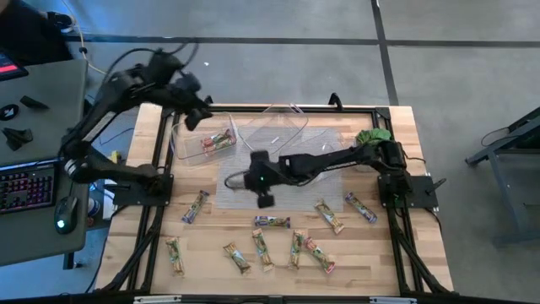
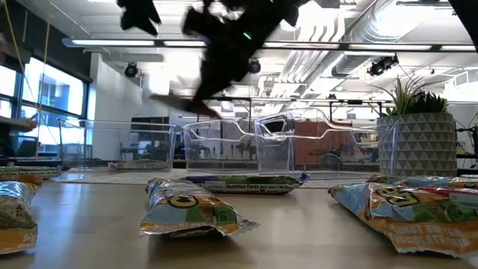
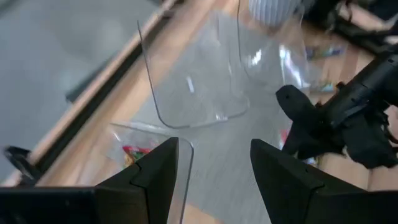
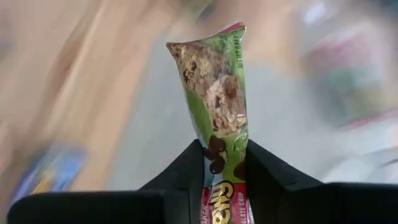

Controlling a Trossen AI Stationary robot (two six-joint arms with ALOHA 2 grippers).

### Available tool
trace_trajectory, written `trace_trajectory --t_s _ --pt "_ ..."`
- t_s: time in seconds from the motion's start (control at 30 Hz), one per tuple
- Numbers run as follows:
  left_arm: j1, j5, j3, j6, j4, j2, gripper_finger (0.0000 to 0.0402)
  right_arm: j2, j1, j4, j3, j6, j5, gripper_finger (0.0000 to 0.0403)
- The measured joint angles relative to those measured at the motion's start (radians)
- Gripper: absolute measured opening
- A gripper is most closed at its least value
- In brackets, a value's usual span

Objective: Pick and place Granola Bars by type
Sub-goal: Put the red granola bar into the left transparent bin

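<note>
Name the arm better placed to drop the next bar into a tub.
Right. The right gripper already clamps a green bar near the tubs; the left gripper is open and empty.

Bright ceiling lights; right wrist background blurred.

Table top: pale wood planks, matt, grain visible. Tubs: clear, thin plastic, smooth and glossy, edges catching light. Granola Bars: shiny crinkled film wrappers, printed. The bar in the right gripper: glossy green wrapper. Gripper fingers: dark, matt, hard plastic look. Plant pot: matt grey, faceted surface.
</note>
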Motion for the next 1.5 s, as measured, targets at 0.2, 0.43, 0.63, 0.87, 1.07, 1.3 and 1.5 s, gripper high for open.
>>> trace_trajectory --t_s 0.2,0.43,0.63,0.87,1.07,1.3,1.5 --pt "0.001 0.0 0.0 -0.002 0.001 -0.123 0.0195 0.0 -0.072 0.397 0.037 -0.028 -0.004 0.0084" --pt "0.002 -0.002 0.0 -0.002 0.017 -0.179 0.0195 0.098 -0.182 0.821 0.038 0.052 -0.046 0.0084" --pt "0.002 -0.003 0.0 0.001 0.017 -0.173 0.0195 0.211 -0.244 0.988 0.035 0.131 -0.073 0.0084" --pt "0.002 -0.037 0.0 0.023 0.016 -0.164 0.0195 0.286 -0.274 0.982 0.037 0.225 -0.098 0.0084" --pt "0.002 -0.055 0.0 0.028 0.015 -0.156 0.0195 0.317 -0.289 0.981 0.037 0.252 -0.097 0.0085" --pt "0.002 -0.057 0.0 0.028 0.014 -0.154 0.0195 0.317 -0.296 0.927 0.037 0.261 -0.1 0.0085" --pt "0.002 -0.057 0.0 0.028 0.014 -0.154 0.0195 0.317 -0.295 0.906 0.037 0.263 -0.097 0.0102"
